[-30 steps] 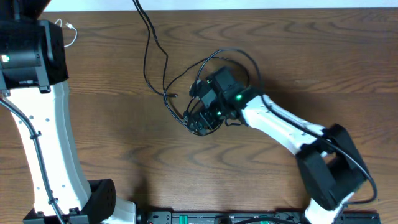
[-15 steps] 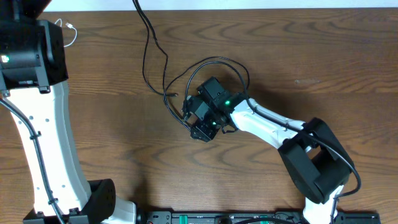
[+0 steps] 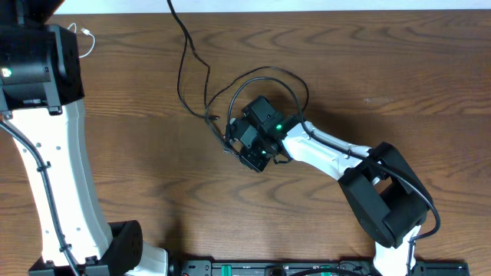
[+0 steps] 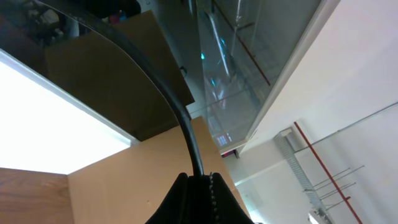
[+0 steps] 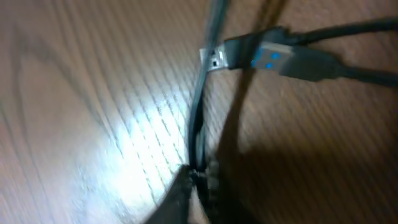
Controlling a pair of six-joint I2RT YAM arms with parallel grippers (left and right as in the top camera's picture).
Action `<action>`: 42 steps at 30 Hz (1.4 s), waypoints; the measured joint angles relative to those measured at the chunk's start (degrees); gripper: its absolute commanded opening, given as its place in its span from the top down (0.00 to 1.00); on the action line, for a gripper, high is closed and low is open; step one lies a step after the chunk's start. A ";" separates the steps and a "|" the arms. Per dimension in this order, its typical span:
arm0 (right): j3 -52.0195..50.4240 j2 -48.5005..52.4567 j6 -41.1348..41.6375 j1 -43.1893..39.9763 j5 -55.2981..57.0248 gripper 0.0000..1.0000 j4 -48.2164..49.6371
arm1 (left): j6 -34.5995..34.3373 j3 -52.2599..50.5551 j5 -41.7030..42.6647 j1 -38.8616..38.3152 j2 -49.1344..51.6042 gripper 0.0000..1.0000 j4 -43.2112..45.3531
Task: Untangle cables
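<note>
Brown wood-grain counter [image 3: 399, 69] fills the overhead view, with a pale strip along its far edge. On the robot's left, the left arm [image 3: 61, 169] stands at the counter's edge, its black head near the far corner. Its wrist camera looks up at ceiling panels and glazing rather than at the wood. The right arm [image 3: 330, 153] reaches from the near right edge to the middle of the counter and bends down into the tangle.

The black cables [image 3: 268, 70] lie in the centre. One loop arches over the right wrist, several strands cross at a knot just left of it, and one strand runs away past the far edge. A short white cable [image 3: 90, 40] sits well apart by the left arm's head.

The left fingers [image 4: 177, 202] are together, and a black strand rises from between their tips; it is probably the strand leaving the overhead view. The right fingers [image 5: 177, 199] are also together, pinched on a thin strand low on the wood. That view is blurred, so how firm the grip is cannot be told. A plug [image 5: 273, 57] with blue marks lies just beyond the pinched strand.

These cords look light and limp, so they will follow a pull but not a push. Their smooth jackets may slide through a loose pinch, and the plug's square shoulders could snag in a loop. A hold close behind the plug would probably steer it best, so that the end can be fed back through the crossing.
</note>
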 measured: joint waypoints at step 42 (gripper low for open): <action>0.00 -40.74 38.82 -19.12 34.45 0.25 -16.83 | 20.33 0.00 0.33 0.04 0.00 0.93 -25.27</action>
